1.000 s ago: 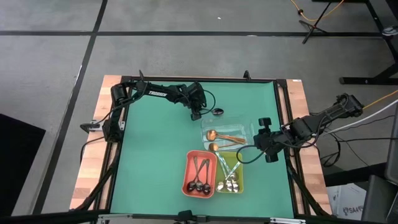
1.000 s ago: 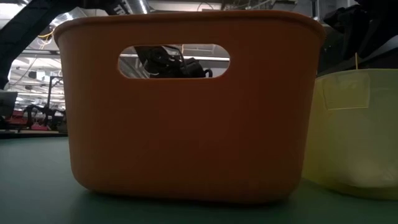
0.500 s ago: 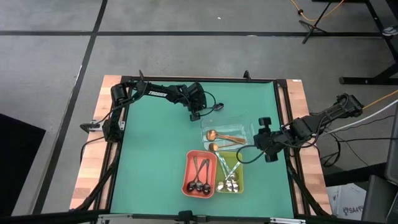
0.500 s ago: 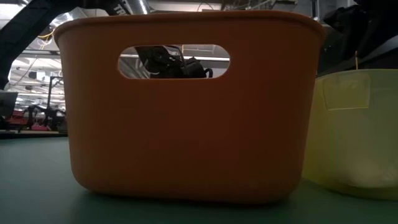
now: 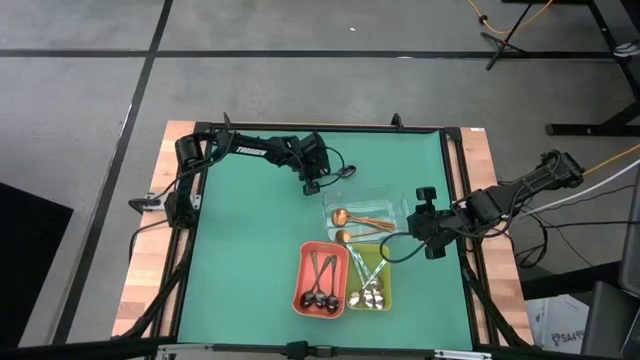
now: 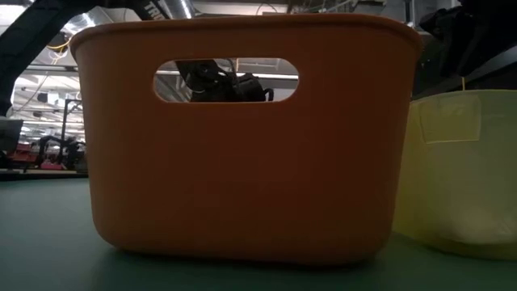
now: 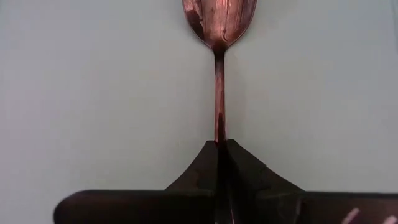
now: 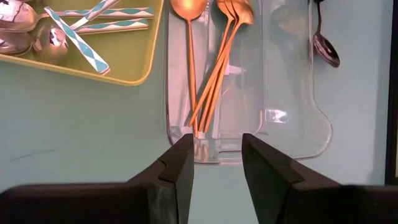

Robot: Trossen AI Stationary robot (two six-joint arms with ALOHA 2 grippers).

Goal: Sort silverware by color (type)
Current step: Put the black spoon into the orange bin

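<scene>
Dark spoon (image 7: 219, 74): my left gripper (image 7: 221, 149) fingers clenched on mid-handle; thin grip, may slip on lift. Right gripper (image 8: 216, 155) fingers apart, empty.

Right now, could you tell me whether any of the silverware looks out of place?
One dark spoon is outside the trays, on the green mat beyond the clear plastic tray of copper-gold spoons. The left end effector is shut on its handle. Everything else sits sorted.
</scene>
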